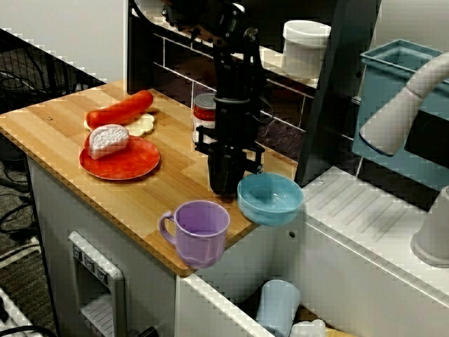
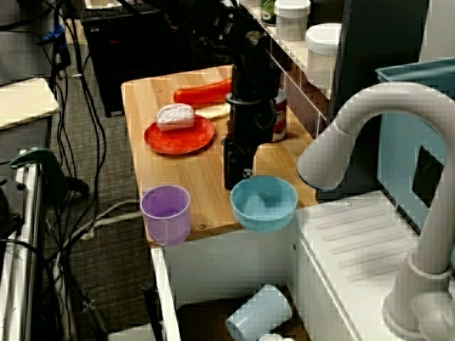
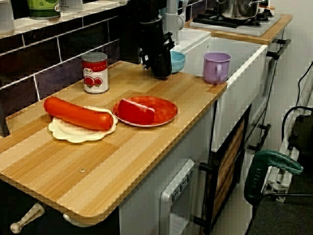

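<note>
Running along a dark tiled wall, a light wooden countertop (image 1: 63, 133) ends at a white sink (image 3: 239, 51) with a ribbed draining board (image 1: 365, 225) and a grey curved faucet (image 2: 370, 121). A pale blue plastic cup (image 2: 259, 312) lies on its side down in the basin. Cables trail over the grey floor in the view past the faucet. In the low view along the counter, a green power drill (image 3: 271, 169) sits beside the unit.

A black robot gripper (image 1: 224, 184) points straight down near the sink end of the counter. Just beside it, at the counter's edge, is a light blue round bowl (image 1: 270, 200). The bowl is upright, smooth and glossy inside, with nothing in it. In both upper views it overhangs the edge toward the sink. Its near rim meets the gripper's tip. The dark fingers merge with each other, so it cannot be told whether they are apart or clamped on the rim.

A lilac plastic mug (image 1: 200, 232) stands upright at the front corner, near the bowl but not touching it. Further along lies a flat red plate (image 1: 130, 165) carrying a white-topped red wedge (image 1: 107, 140). Behind it a long red sausage (image 1: 119, 109) rests on a cream scalloped plate (image 1: 144, 125). A red-labelled tin can (image 1: 203, 116) stands by the wall.
</note>
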